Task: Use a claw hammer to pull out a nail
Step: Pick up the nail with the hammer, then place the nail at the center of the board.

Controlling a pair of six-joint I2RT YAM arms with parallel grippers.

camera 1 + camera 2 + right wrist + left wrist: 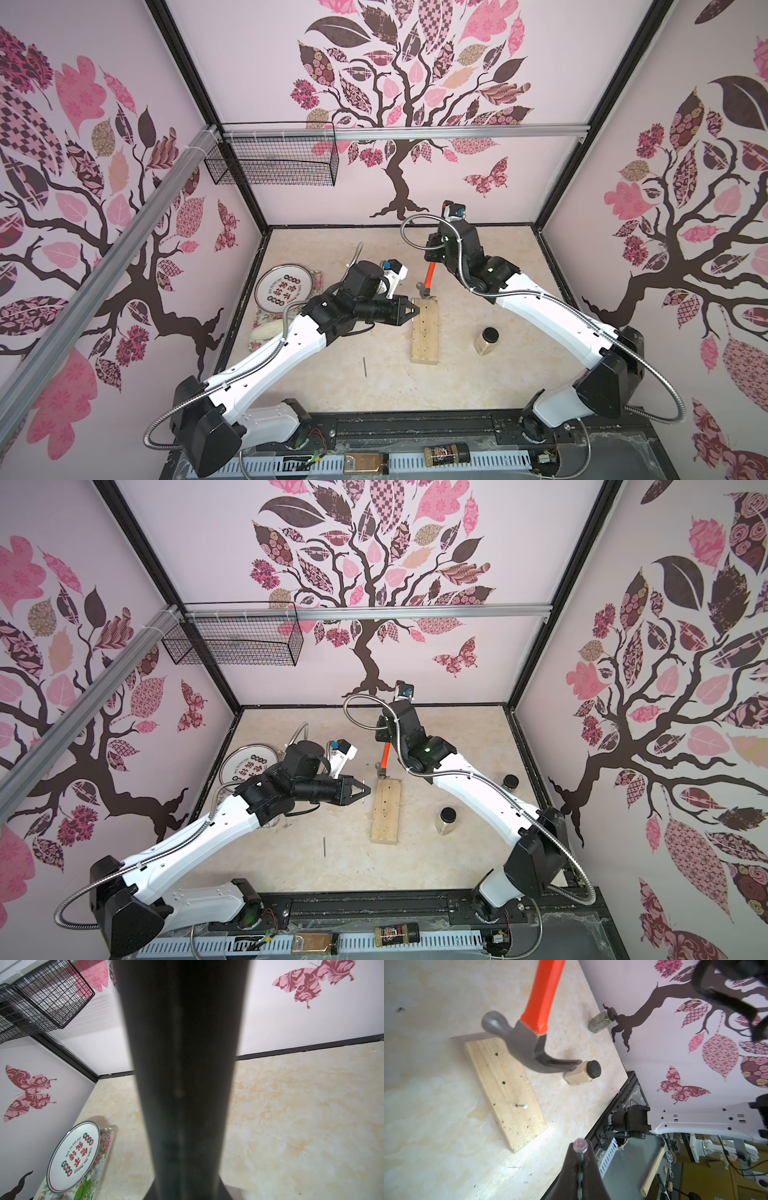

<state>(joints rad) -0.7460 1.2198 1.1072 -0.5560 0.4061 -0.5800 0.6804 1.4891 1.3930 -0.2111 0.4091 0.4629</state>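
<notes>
Claw hammer (429,274) first: it hangs head-down over the far end of the wooden block (424,332), near the middle of the desk (478,395), gripped by its black handle.

On the far left a round printed plate (284,286) lies on a floral tray (106,1136) against the wall. Nearer the front, a loose nail (365,368) lies flat on the desk, well apart from the block.

Next comes the left pincer (414,311), reaching in level just beside the block's left edge. Its fingers are pressed together on a held nail (579,1145), whose flat head sits at the fingertips.

The wooden block lies lengthwise, front to back, and is dotted with small holes. One standing nail (522,1106) sticks partly out of its top face, toward the near half.

In the left wrist view, the claw hammer (525,1043) shows its steel head above the block's far end. Its curved claw points toward a jar, and its orange neck rises up and away. Whether the head touches the wood I cannot tell.

The right pincer (434,249) is clamped on the handle, which fills the middle of the right wrist view (182,1064).

To the right of the block stands a black-lidded jar (488,341). A second jar (510,782) stands farther right and back, beside the right arm.
</notes>
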